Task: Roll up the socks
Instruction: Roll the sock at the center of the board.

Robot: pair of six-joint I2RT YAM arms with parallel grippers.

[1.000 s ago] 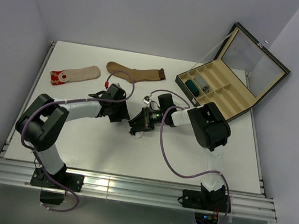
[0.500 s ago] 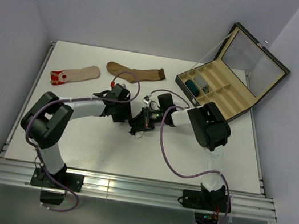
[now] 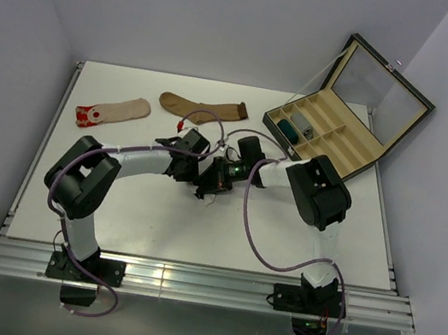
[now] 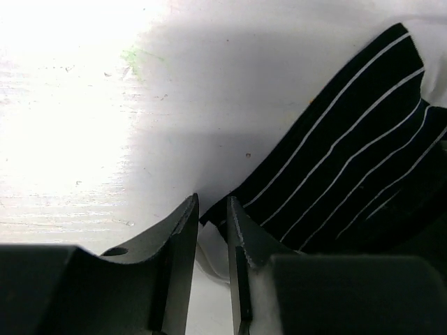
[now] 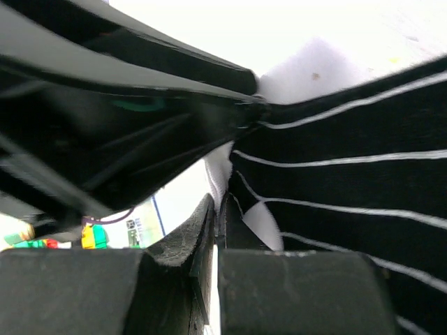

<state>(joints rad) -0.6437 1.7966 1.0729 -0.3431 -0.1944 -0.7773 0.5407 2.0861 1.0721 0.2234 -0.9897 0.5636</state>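
Striped sock — right hand shut on it, left hand unclear — open box near.

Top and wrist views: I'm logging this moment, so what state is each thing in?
Striped sock: partly rolled.
Brown sock: flat, unrolled.
Beige sock: flat, unrolled.
Teal sock: rolled, in case.
Grey sock: rolled, in case.
Case: lid open.
Left end effector: nearly shut at striped sock's edge, grip unclear.
Right end effector: shut on striped sock.
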